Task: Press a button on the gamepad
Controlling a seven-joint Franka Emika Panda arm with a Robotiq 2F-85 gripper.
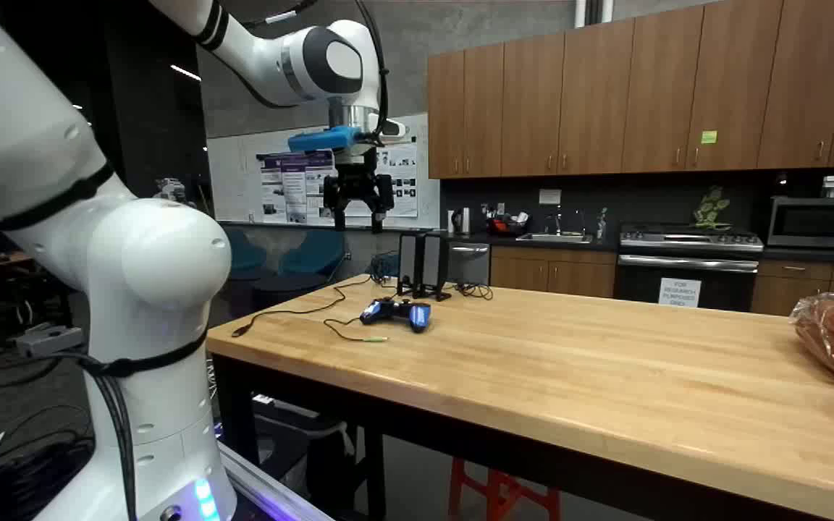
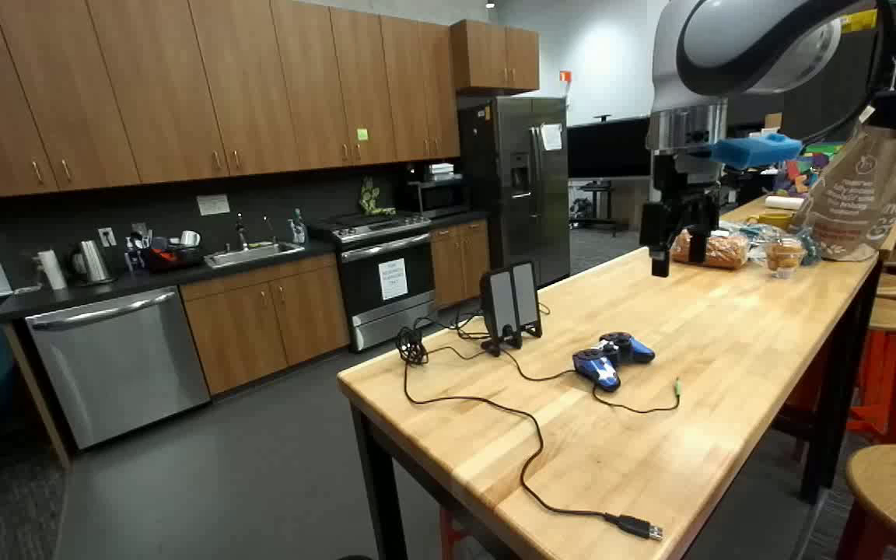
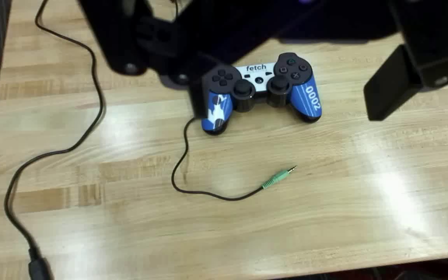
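The gamepad (image 1: 397, 311) is black with blue grips and lies face up on the wooden table. It also shows in the other views (image 2: 613, 359) (image 3: 261, 83). In the wrist view its direction pad, two sticks and symbol buttons show, and a dark finger covers part of its left edge. My gripper (image 1: 359, 221) is open and empty, pointing down well above the tabletop. It shows in an exterior view (image 2: 679, 258) also. In the wrist view the open fingers (image 3: 292, 95) stand wide apart, with the gamepad below, between them and nearer the left finger.
Two upright black speakers (image 1: 423, 264) stand behind the gamepad. A black cable with a green plug (image 3: 276, 179) lies beside it. A longer USB cable (image 2: 537, 447) runs along the table (image 2: 487, 467). Bread (image 2: 712, 250) and a paper bag (image 2: 856, 194) stand at the far end.
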